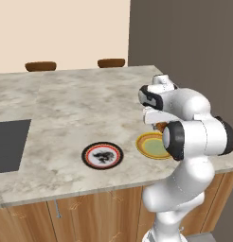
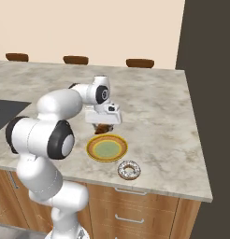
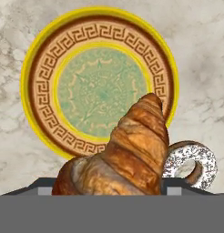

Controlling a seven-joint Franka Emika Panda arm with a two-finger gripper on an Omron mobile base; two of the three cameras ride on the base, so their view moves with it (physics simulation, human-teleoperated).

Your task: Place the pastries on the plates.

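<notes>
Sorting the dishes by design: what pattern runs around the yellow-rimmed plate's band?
A brown Greek-key meander on the yellow-rimmed plate, around a pale green centre; clearest in the hand view.

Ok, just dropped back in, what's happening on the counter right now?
The arm's hand is carrying the croissant above the counter, just at the far edge of the yellow-rimmed plate, which has nothing on it yet. The sprinkled doughnut lies on the counter beside that plate, toward the front edge. The black-rimmed plate sits bare further along the counter. Neither pastry is plated so far.
</notes>
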